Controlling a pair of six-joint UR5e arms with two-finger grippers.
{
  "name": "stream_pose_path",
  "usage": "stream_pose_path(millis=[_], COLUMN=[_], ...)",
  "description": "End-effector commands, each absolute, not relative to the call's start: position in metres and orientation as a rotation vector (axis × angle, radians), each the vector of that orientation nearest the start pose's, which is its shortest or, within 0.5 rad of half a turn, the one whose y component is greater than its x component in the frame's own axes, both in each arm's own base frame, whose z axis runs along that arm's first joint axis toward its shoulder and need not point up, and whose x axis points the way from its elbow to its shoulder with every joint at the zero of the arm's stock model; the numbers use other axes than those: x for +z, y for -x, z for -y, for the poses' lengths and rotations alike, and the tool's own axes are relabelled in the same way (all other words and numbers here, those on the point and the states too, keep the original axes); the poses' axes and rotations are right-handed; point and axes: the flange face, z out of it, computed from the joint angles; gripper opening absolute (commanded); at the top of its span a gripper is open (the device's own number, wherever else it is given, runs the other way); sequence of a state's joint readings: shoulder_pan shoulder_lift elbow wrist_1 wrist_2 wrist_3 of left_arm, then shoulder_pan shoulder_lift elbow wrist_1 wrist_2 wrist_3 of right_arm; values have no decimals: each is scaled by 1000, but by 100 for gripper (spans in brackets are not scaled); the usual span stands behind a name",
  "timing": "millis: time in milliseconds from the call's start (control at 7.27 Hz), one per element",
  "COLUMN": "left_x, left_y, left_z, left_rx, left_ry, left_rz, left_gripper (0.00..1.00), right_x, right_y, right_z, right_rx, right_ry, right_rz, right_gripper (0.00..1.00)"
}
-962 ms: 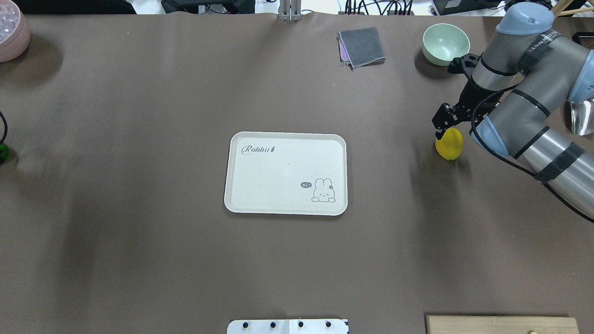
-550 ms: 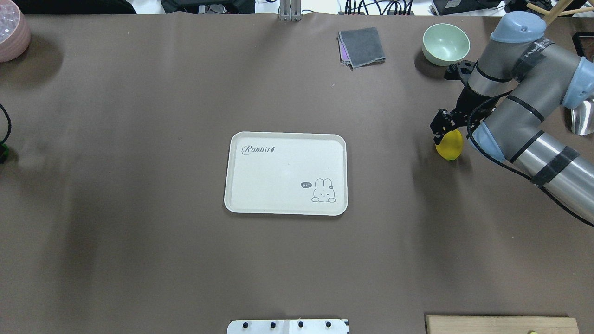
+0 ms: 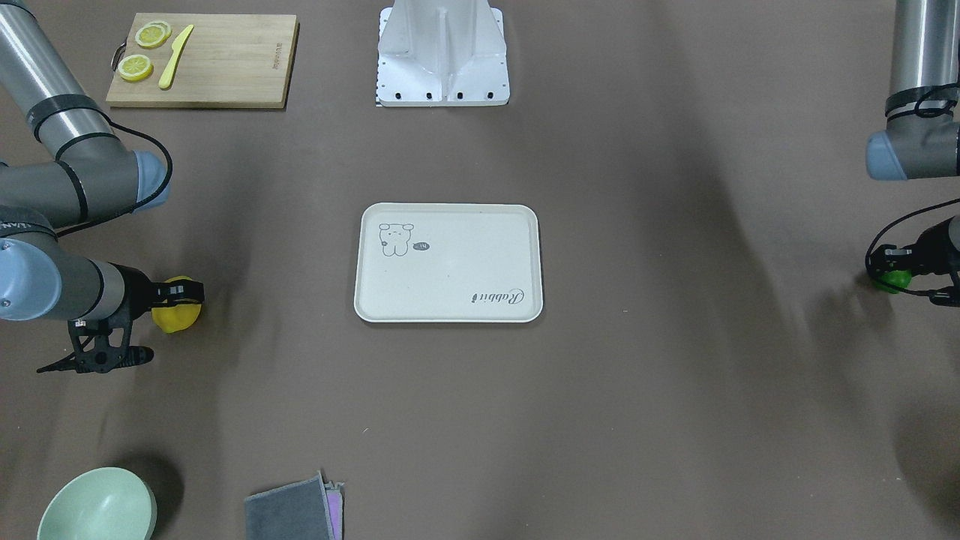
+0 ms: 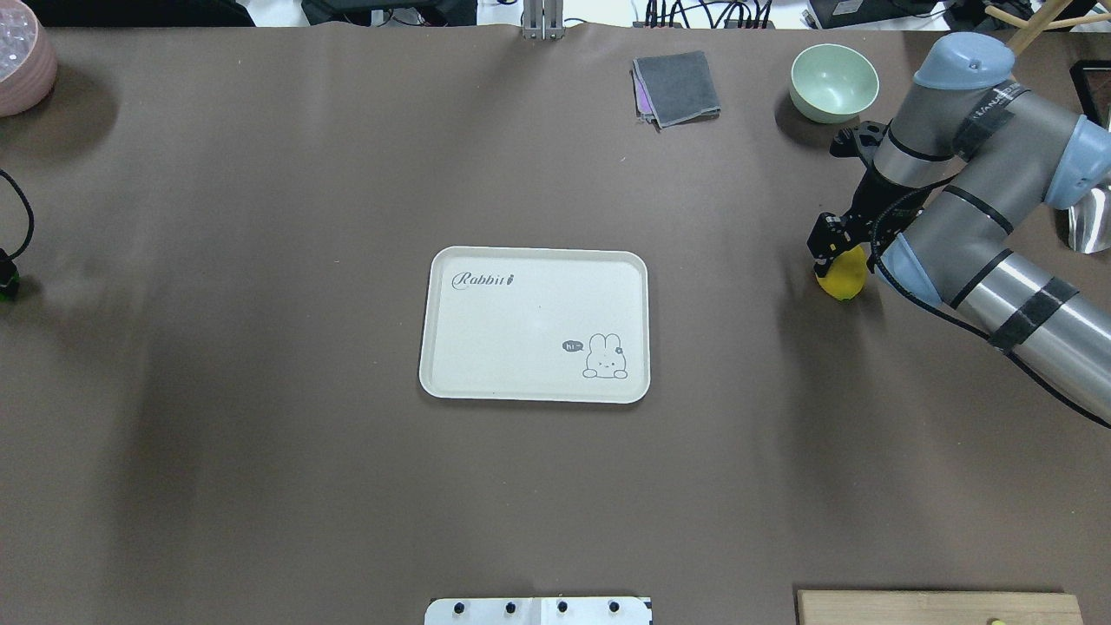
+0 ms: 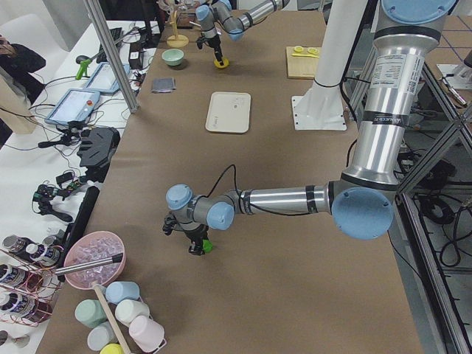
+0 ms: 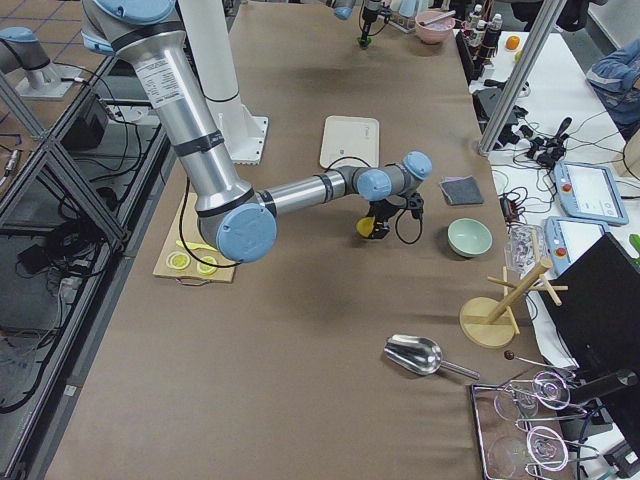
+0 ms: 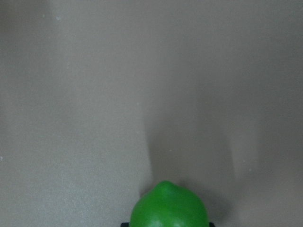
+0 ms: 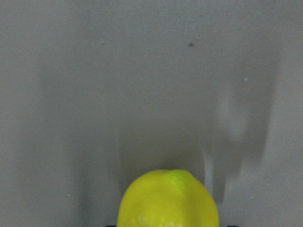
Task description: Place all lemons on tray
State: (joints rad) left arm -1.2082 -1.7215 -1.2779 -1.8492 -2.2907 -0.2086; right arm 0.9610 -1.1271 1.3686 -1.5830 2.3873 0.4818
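The yellow lemon (image 4: 844,279) lies on the brown table at the right, well right of the cream tray (image 4: 521,321). My right gripper (image 4: 831,252) is down over it, jaws open either side; the lemon fills the bottom of the right wrist view (image 8: 168,201). The green lemon (image 3: 892,281) lies at the table's far left edge. My left gripper (image 3: 904,276) has closed on it; the lemon shows low in the left wrist view (image 7: 169,208). The tray (image 3: 450,247) holds nothing.
A wooden cutting board (image 3: 217,64) with lemon slices and a yellow knife lies near the robot base (image 3: 442,52). A pale green bowl (image 4: 833,81) and a grey cloth (image 4: 677,87) sit at the far right edge. A pink bowl (image 4: 22,61) stands far left.
My right gripper has come lower over the yellow lemon, covering more of it. The left gripper has shifted over the green lemon, which shows less at the left edge.
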Motion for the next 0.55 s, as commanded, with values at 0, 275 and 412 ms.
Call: stream_pose_path(millis=[0,275,412], left_x=[657,550,510], left_y=[-131,-134,-149], left_z=[553,554,574], left_rx=[202,189,195], left_ry=[98,140,150], left_rz=[-798,-831,-886], left_gripper=[0,0,0], right_x=[496,463,427], right_y=[339,340,347], right_z=[589,601,611], right_rx=[-215,-217,-185], right_ry=[241,222,222], right_rz=[817,867,901], right_gripper=[32,29,30])
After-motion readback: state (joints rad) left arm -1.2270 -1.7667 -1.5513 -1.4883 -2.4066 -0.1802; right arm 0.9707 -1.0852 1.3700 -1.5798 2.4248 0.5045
